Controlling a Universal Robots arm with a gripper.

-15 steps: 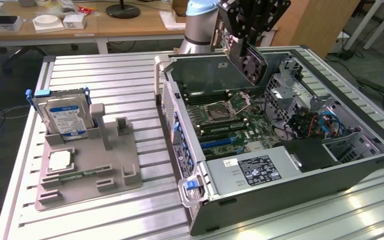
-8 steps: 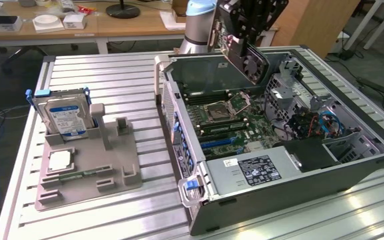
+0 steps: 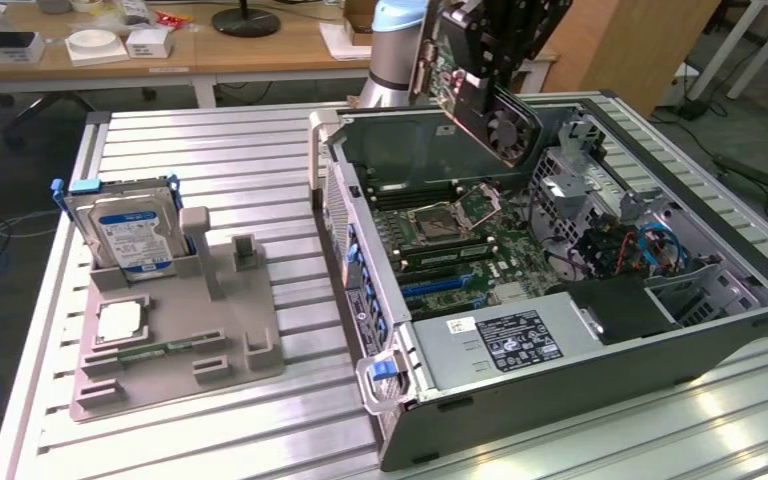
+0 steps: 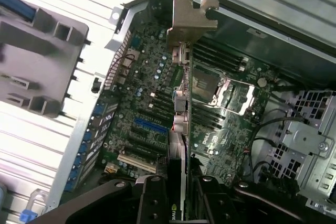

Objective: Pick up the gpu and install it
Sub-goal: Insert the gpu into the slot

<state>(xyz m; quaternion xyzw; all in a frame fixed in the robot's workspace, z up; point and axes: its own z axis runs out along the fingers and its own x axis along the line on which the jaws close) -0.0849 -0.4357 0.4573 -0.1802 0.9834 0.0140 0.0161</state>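
The gripper [image 4: 177, 184] has its jaws clamped on the gpu [image 3: 484, 75], which hangs tilted in the air, its silvery bracket [image 4: 191, 19] at the end farthest from the jaws, above the motherboard [image 3: 444, 235] of the open computer case [image 3: 584, 390]. The case lies on its side along the table [image 3: 224, 150] edge at the exterior view's right. A hard drive [image 3: 131, 235] stands in a grey holder [image 3: 211, 340] near the opposite edge.

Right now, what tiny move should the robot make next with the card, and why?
Probably ease the gpu down toward the blue slot. The jaws hold it tilted, high above the open case, and its bracket isn't near the board yet.
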